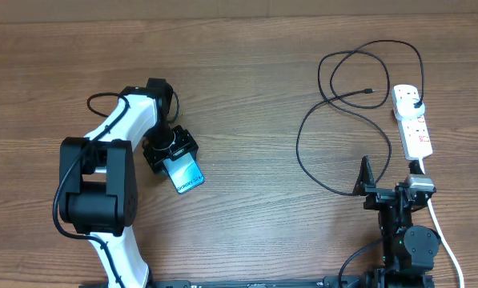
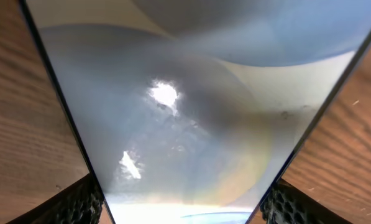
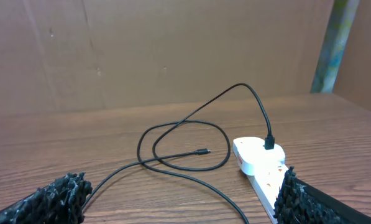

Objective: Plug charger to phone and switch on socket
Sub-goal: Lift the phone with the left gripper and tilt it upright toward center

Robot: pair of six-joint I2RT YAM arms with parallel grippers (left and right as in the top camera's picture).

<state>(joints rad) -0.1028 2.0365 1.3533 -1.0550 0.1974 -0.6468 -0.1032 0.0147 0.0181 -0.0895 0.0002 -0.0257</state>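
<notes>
The phone (image 1: 187, 175), its light blue screen lit, lies at the left of the table and fills the left wrist view (image 2: 185, 112). My left gripper (image 1: 173, 154) (image 2: 182, 214) is shut on it, one finger against each long edge. The charger's thin black cable (image 1: 319, 128) loops at the right. Its connector tip (image 1: 370, 92) (image 3: 202, 151) lies free on the wood, and its black plug (image 1: 415, 105) (image 3: 269, 144) sits in the white socket strip (image 1: 415, 128) (image 3: 260, 163). My right gripper (image 1: 387, 190) (image 3: 182, 208) stands open, well above the table just in front of the strip and holding nothing.
The strip's thick white cord (image 1: 447, 240) runs down past the right arm's base. A brown cardboard wall (image 3: 173, 50) stands behind the table. Bare wood lies between the phone and the cable loops.
</notes>
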